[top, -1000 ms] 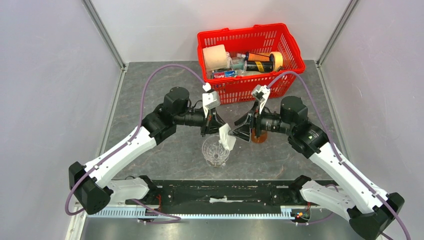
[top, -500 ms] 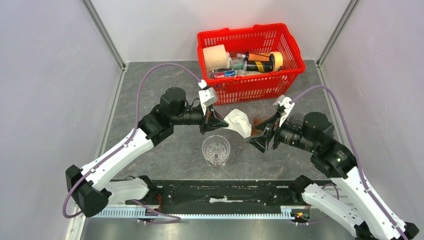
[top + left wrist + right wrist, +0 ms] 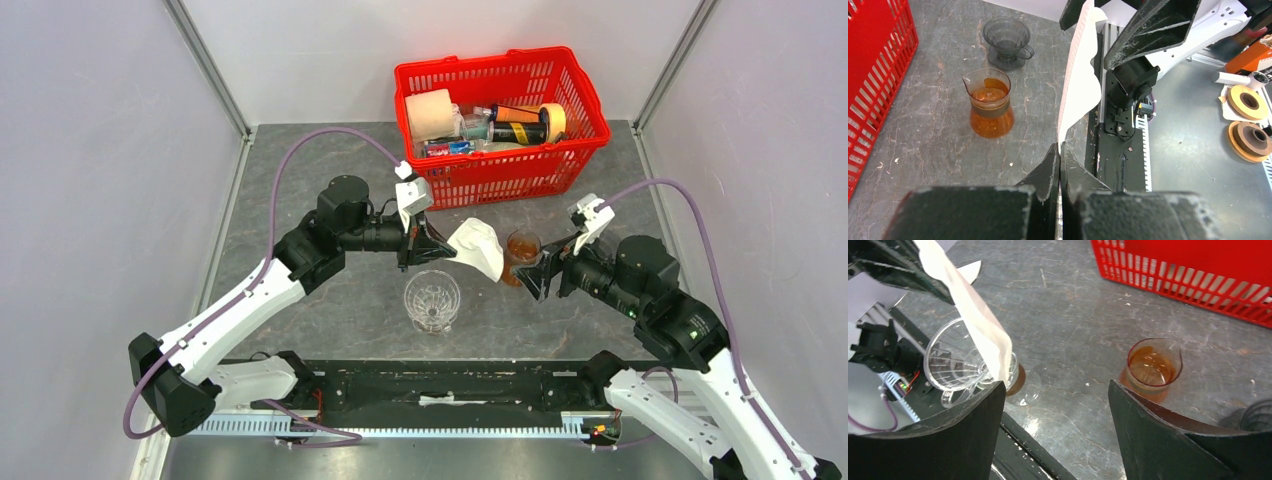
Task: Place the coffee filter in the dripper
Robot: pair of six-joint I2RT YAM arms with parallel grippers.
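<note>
The coffee filter [image 3: 478, 247] is a white paper cone, pinched by its edge in my left gripper [image 3: 450, 251], which is shut on it. It hangs in the air above and to the right of the dripper [image 3: 432, 300], a clear ribbed glass cone standing on the table. In the left wrist view the filter [image 3: 1080, 75] rises edge-on from the shut tips of the left gripper [image 3: 1059, 147]. My right gripper [image 3: 532, 277] stands open and holds nothing, to the right of the filter. In the right wrist view the filter [image 3: 968, 305] hangs over the dripper [image 3: 960, 360], beyond the right gripper [image 3: 1055, 385].
A glass beaker of brown liquid [image 3: 521, 250] stands between the filter and my right gripper. A dark smoky cup [image 3: 1007, 40] sits further right. A red basket [image 3: 575, 95] of assorted items stands at the back. A black rail [image 3: 450, 385] runs along the near edge.
My right gripper has opened wider and drawn back to the right. The left gripper has kept hold of the filter and barely moved.
</note>
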